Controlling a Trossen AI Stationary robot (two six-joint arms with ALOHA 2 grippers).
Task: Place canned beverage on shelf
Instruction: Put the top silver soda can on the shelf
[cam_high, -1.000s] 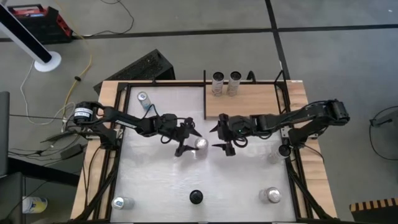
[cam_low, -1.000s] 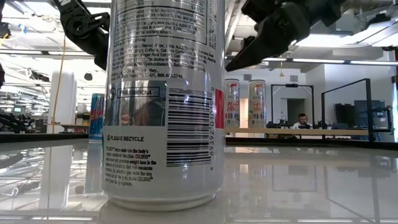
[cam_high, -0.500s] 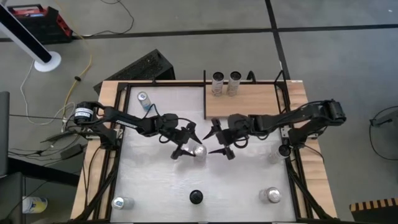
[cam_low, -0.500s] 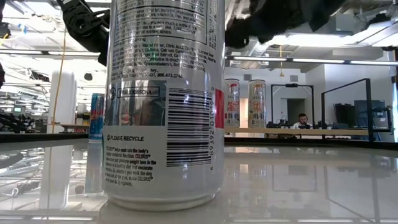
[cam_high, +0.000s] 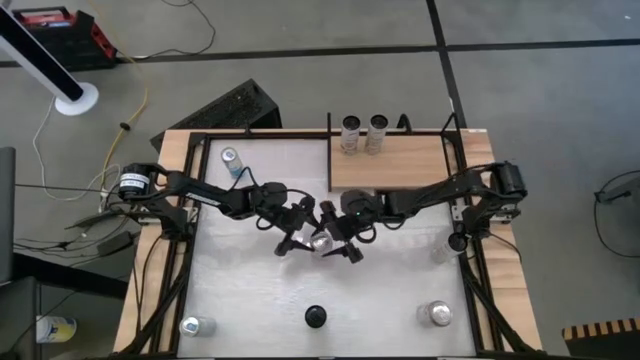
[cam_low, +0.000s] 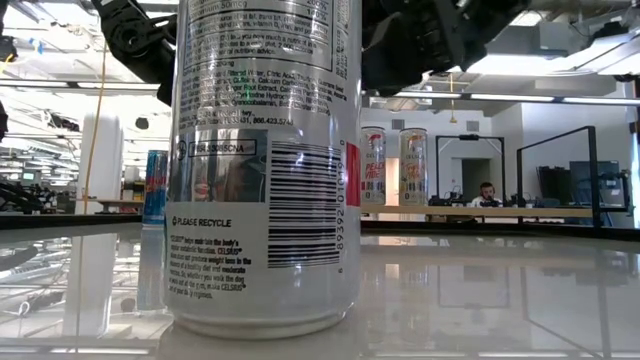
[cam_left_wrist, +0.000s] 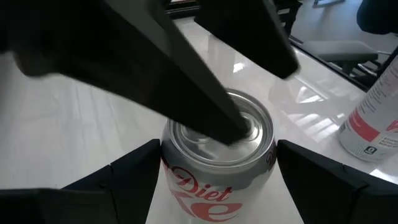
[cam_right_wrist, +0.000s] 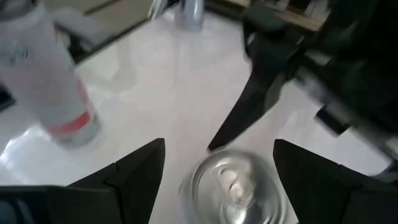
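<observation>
Both sets of jaws stand apart and straddle the same Diet Coke can (cam_high: 321, 241), upright mid-table: left gripper (cam_high: 299, 228) from the left, right gripper (cam_high: 338, 237) from the right, only the left one clamped on it. The shelf (cam_high: 400, 160) lies at the table's far edge, right of centre, with two cans (cam_high: 363, 133) standing at its far edge. Other cans sit near the white tabletop (cam_high: 250, 290) corners.
</observation>
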